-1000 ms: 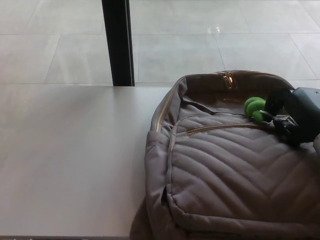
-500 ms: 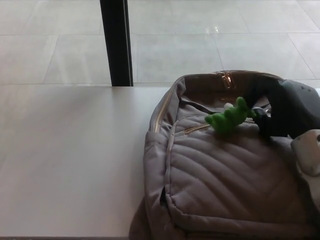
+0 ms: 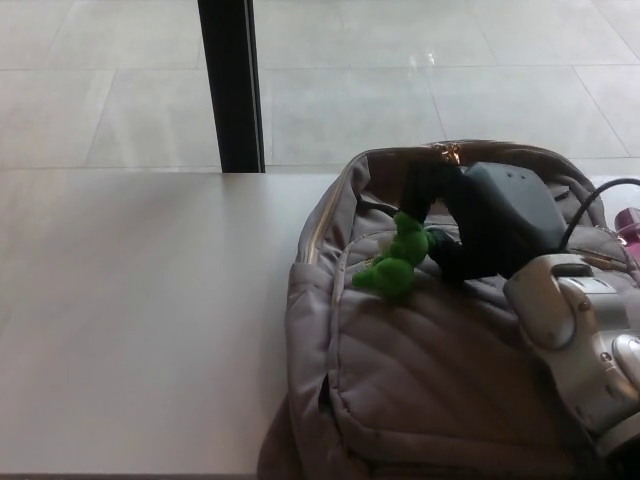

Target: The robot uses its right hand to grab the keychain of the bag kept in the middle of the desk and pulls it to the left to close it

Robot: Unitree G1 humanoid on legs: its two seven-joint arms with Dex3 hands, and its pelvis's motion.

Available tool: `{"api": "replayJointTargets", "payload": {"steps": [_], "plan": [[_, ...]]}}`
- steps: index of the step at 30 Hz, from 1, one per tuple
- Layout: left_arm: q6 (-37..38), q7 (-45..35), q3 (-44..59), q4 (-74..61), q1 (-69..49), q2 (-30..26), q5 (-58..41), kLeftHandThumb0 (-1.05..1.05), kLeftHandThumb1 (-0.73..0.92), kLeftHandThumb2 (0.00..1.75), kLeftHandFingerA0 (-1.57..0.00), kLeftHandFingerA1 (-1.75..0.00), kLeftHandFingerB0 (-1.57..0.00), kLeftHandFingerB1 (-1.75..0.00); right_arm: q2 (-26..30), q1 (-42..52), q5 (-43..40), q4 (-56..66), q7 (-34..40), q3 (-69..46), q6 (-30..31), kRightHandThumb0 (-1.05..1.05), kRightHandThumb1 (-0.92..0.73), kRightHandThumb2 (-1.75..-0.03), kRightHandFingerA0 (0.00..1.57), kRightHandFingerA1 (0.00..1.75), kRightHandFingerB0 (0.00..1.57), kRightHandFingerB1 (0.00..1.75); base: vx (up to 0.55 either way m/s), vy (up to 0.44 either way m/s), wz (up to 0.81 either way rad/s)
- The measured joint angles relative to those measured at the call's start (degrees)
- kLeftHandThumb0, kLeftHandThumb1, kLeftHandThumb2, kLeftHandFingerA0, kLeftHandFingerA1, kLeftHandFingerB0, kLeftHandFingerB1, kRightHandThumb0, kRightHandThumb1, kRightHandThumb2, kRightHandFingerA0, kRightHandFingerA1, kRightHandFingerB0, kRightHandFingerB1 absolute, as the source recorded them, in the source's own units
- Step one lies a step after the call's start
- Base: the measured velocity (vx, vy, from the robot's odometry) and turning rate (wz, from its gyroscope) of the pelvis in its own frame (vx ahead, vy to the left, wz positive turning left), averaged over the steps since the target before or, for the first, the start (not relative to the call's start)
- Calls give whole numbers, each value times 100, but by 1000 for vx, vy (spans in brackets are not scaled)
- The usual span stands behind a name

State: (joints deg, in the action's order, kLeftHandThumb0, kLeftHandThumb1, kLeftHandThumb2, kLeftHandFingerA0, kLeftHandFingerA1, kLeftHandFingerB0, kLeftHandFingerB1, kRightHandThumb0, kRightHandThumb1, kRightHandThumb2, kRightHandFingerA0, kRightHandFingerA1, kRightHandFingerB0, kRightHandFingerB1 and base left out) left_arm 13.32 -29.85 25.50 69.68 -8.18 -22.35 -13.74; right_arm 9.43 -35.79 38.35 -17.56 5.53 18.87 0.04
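Observation:
A grey quilted backpack [image 3: 420, 380] lies on the pale desk [image 3: 140, 320], right of centre. A bright green toy keychain [image 3: 393, 262] hangs at the left end of the front pocket's zip. My right hand [image 3: 470, 225] reaches in from the right over the bag, its black fingers closed on the keychain's upper end. The silver forearm [image 3: 580, 335] covers the bag's right side and the zip behind the hand. The left hand does not show.
A black vertical post [image 3: 228, 85] stands behind the desk's far edge, with pale floor tiles beyond. A small magenta object [image 3: 630, 220] peeks out at the right edge. Bare desk surface stretches left of the bag.
My right hand has travelled left across the bag, carrying the green keychain from the pocket's middle to its left end. The forearm now shows in the picture.

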Motion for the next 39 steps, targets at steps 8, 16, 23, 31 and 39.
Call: {"api": "replayJointTargets", "payload": {"steps": [8, 16, 23, 31, 39], "plan": [[45, -80, 24, -1, 28, 17, -53, -99, 92, 80, -51, -70, -38, -52, -430, -364, 95, -332, 20, 365, 150, -17, -60, -99, 87, 175, 64, 163, 0, 0, 0], [47, -23, -22, 4, 64, 50, -55, -102, 92, 78, -51, -66, -39, -48, -1477, -906, 230, -1069, 140, 764, 532, -20, -62, -85, 91, 167, 76, 113, 0, 0, 0], [45, -38, -66, 9, 75, 50, -56, -94, 77, 122, -46, -68, -34, -55, -2197, -1393, 263, -1997, 356, 1003, 756, -21, -62, -91, 91, 175, 77, 144, 0, 0, 1], [46, -80, -88, 2, 62, 50, -57, -100, 92, 79, -48, -65, -39, -48, -2216, -1628, 239, -2734, 543, 1226, 806, -23, -55, -103, 93, 175, 75, 162, 0, 0, 0], [46, -95, -112, 1, 70, 50, -58, -94, 75, 121, -48, -69, -35, -55, -2227, -1708, 195, -3034, 618, 1374, 818, -22, -65, -82, 87, 175, 70, 141, 0, 0, 0]]}}
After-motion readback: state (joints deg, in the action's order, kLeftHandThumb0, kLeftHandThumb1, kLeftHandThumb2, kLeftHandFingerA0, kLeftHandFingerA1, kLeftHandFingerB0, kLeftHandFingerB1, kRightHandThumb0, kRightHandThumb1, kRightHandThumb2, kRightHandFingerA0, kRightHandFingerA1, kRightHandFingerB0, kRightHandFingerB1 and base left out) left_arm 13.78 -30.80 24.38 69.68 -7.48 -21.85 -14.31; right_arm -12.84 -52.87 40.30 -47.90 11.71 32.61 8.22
